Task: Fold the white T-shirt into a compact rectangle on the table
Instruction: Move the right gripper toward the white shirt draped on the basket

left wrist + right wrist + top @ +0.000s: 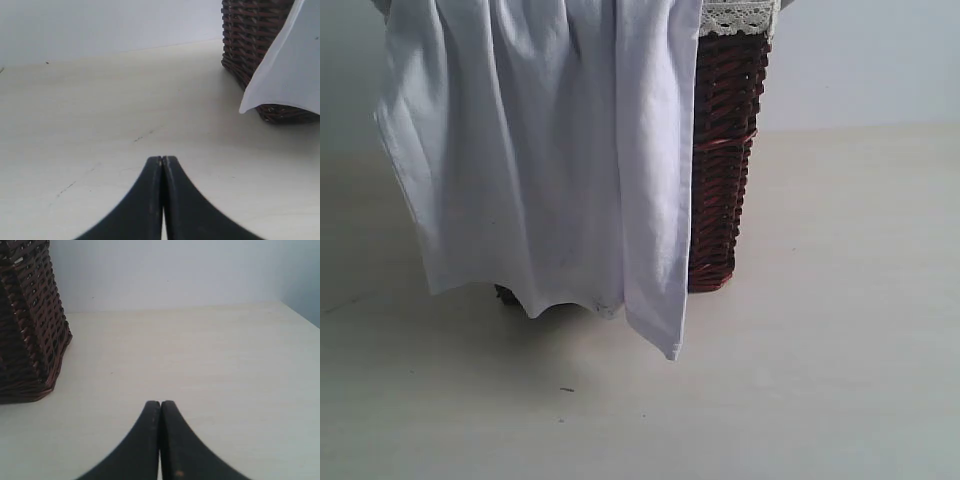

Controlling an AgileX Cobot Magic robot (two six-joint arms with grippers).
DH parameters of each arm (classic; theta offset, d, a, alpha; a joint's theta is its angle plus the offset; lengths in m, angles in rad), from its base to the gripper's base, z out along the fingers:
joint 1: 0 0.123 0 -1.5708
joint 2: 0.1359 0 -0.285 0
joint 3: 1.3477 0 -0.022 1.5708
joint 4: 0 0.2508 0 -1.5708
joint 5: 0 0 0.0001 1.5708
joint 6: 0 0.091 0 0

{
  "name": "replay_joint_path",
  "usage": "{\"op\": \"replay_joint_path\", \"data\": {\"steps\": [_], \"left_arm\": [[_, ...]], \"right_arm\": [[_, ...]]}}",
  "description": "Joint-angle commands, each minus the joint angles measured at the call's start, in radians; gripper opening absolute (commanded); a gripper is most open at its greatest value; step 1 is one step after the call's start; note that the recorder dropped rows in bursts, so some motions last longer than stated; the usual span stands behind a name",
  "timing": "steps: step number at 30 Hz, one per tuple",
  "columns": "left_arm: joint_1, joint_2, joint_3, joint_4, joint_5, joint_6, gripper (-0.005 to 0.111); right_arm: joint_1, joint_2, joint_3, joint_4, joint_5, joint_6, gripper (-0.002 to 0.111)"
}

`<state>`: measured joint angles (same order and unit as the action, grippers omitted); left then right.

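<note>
The white T-shirt (540, 150) is not on the desk (820, 380) yet. It hangs draped over a dark wicker basket (725, 160) that stands on the desk in from its far edge, with lace trim (735, 15) showing at the basket's rim. The cloth falls straight down, so its long axis runs vertically from the basket's top toward the desk. Its lowest corner ends close to the desk surface; whether it touches cannot be told.

The left gripper (163, 160) is closed on nothing, its jaws pressed together well above bare desk. The left wrist view shows the basket ahead and off to one side, with a hanging shirt corner (285, 65) in front of the wicker and well apart from the gripper. The right gripper (160, 404) is likewise closed and empty. Its wrist view shows only bare wicker (30, 325), no cloth.

The shirt covers the side of the basket that faces the left arm, so the left arm probably has the more direct path to the fabric. Either gripper would have to open before it could take hold of the cloth.
</note>
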<state>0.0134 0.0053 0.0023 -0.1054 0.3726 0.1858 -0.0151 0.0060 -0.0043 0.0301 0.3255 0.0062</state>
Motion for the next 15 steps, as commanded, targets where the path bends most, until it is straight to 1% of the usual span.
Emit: {"op": "replay_joint_path", "data": {"steps": [1,10,13,15], "left_arm": [[-0.006,-0.005,-0.002,-0.007,-0.010,0.002,0.000],[-0.006,-0.005,-0.002,-0.007,-0.010,0.002,0.000],[-0.006,-0.005,-0.002,-0.007,-0.010,0.002,0.000],[-0.006,-0.005,-0.002,-0.007,-0.010,0.002,0.000]], "right_arm": [[0.002,-0.006,0.004,-0.002,-0.016,-0.006,0.000],[0.002,-0.002,0.004,0.002,-0.016,-0.006,0.000],[0.002,0.152,-0.023,-0.009,-0.046,-0.013,0.000],[0.008,0.275,-0.065,-0.064,-0.053,-0.049,0.000]]}}
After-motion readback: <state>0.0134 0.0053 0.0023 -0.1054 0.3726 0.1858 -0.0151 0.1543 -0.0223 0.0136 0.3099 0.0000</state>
